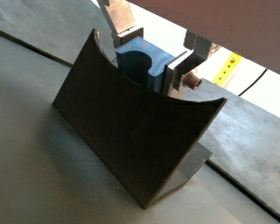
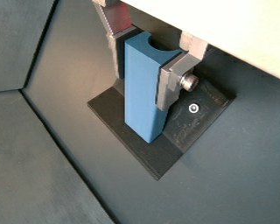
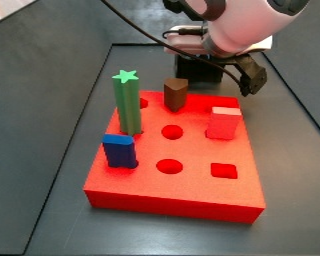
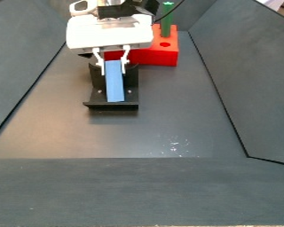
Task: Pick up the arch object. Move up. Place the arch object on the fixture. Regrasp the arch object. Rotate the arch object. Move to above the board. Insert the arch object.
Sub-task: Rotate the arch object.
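The end effector point(image 4: 114, 60) is hanging low over the fixture point(image 4: 95, 95), its silver fingers point(image 2: 173, 80) clamped on the upper part of the arch object point(image 4: 114, 82). In a wrist view the arch object point(image 2: 143, 92) is standing upright, long axis vertical, its lower end resting on the fixture's base plate point(image 2: 166, 140). In the other wrist picture the fixture's dark wall point(image 1: 125, 131) is hiding most of the piece. The board point(image 4: 159, 50) is lying just beyond the fixture, on the dark tabletop point(image 4: 169, 124).
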You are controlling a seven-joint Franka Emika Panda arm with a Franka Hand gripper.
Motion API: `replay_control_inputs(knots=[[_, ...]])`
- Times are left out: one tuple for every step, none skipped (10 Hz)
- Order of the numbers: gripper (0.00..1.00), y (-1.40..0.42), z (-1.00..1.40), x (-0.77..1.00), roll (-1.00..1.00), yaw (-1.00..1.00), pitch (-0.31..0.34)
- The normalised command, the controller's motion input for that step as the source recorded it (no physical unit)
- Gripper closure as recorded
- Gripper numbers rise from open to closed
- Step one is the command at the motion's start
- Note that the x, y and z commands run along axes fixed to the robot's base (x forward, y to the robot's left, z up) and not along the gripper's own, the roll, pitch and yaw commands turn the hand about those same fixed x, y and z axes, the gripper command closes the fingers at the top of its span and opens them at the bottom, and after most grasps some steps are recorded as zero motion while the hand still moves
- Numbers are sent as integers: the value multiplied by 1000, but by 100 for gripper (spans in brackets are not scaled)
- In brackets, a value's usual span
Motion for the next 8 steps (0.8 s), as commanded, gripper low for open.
replay_control_inputs(knots=[[100,125,1000,-853,0,0,0],[100,121,1000,-852,-25,3,-21],[100,112,1000,-854,-69,10,-51],[100,107,1000,-855,-76,13,-55],[100,98,1000,-862,-84,8,-66],[100,95,1000,-866,-88,5,-68],[100,88,1000,-882,-98,-11,-69],[100,84,1000,-886,-100,-20,-70]])
